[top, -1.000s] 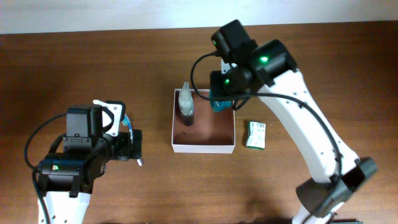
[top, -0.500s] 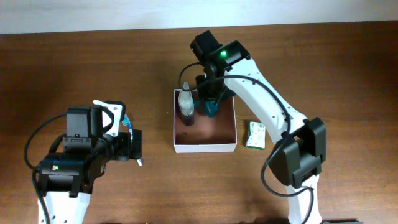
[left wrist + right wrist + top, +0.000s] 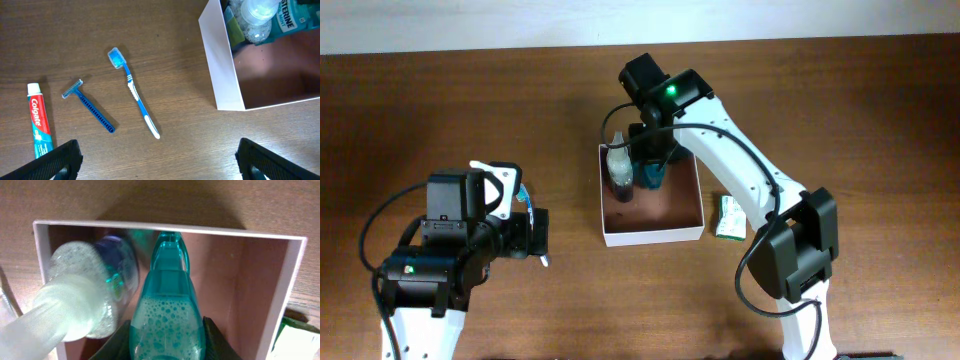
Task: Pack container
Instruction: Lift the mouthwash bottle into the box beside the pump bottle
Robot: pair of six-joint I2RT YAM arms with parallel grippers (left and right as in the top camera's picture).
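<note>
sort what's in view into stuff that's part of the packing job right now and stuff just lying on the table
In the job:
container
teal mouthwash bottle, held inside it by the right gripper
clear bottle, in the container beside it

Lying on the table (probably next to pack):
toothpaste
razor
toothbrush
green packet

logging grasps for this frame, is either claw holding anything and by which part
The right claw grips the teal mouthwash bottle near its top. The left claw is open and empty.
</note>
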